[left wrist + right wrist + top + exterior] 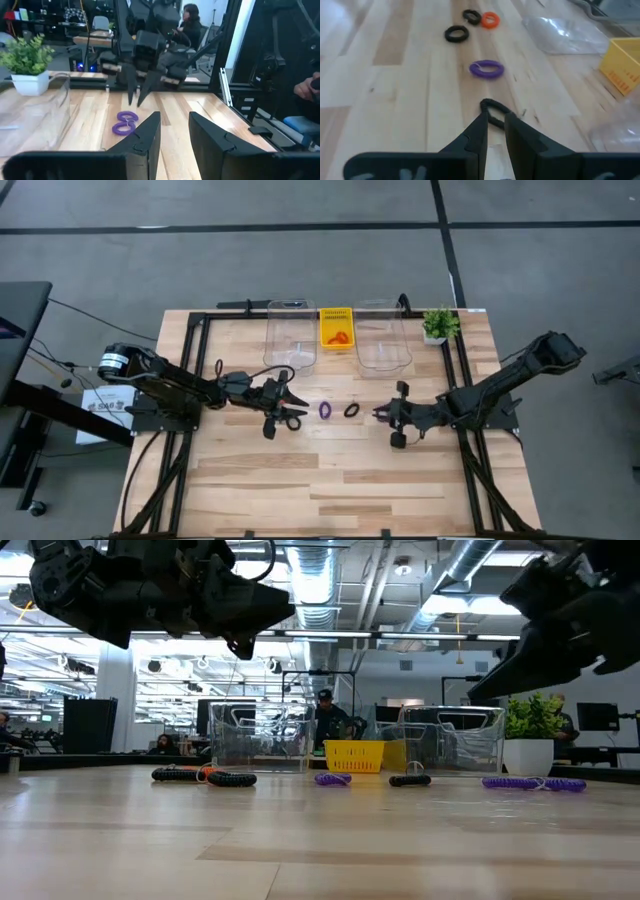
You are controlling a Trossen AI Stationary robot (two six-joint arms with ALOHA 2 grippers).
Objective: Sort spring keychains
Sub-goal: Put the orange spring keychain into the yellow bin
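Most of the sorting looks undone. Spring keychains lie loose in a row across the middle of the surface (260, 480), between the two arms. A purple keychain (325, 410) and a black keychain (352, 410) sit side by side at the centre. Two more black ones (456, 33) and an orange keychain (490, 20) lie close together toward the left edge. A pair of purple loops (125, 124) lies toward the right edge, under the right arm.

At the far edge stand two clear bins (291, 330), both apparently holding nothing. Between them is a yellow basket (336, 311) with something orange inside. That may be the only piece put away so far.

The left tool (290, 408) hangs above the black and orange group, fingers spread and holding nothing. The right tool (382, 413) hangs above the surface just right of the central black keychain, fingers narrowly parted and apparently holding nothing.

At least seven loops are left to lift and drop by colour, so the job seems near its start.
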